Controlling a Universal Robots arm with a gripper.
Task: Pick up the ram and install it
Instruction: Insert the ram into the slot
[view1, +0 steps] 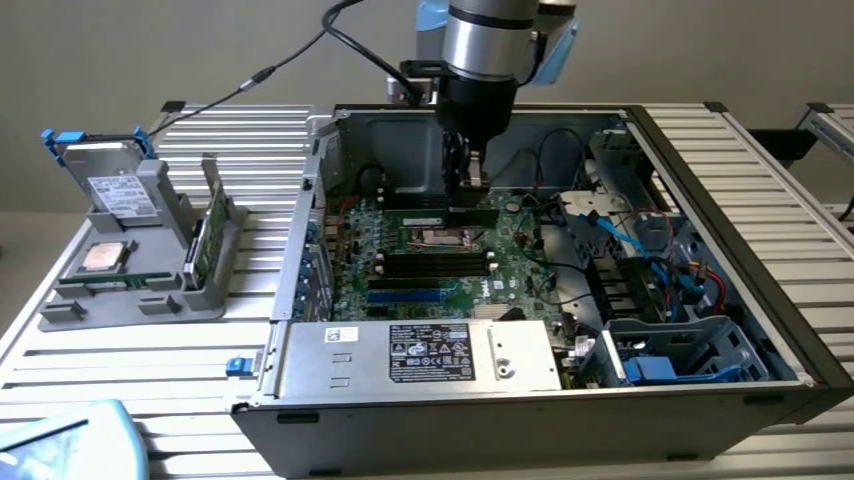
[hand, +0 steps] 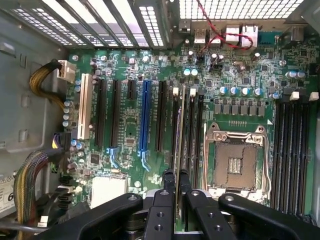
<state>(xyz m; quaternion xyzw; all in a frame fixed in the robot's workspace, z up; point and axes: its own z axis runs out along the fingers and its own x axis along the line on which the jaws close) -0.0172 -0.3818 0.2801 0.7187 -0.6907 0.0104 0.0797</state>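
1. Ribbed aluminium slats form the table, with a plain pale wall behind it.
2. An open black computer case lies on the slats, its green motherboard facing up.
3. A grey fixture stands beside the case on the exterior view's left.
4. The gripper reaches down into the case, its fingers clamped on the ram.
5. The ram is held edge-on over the black slots next to the processor socket; whether it touches a slot cannot be judged.

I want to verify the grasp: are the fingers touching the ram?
Touching. The wrist view shows the ram edge-on, pinched between the two fingers, with no gap on either side.
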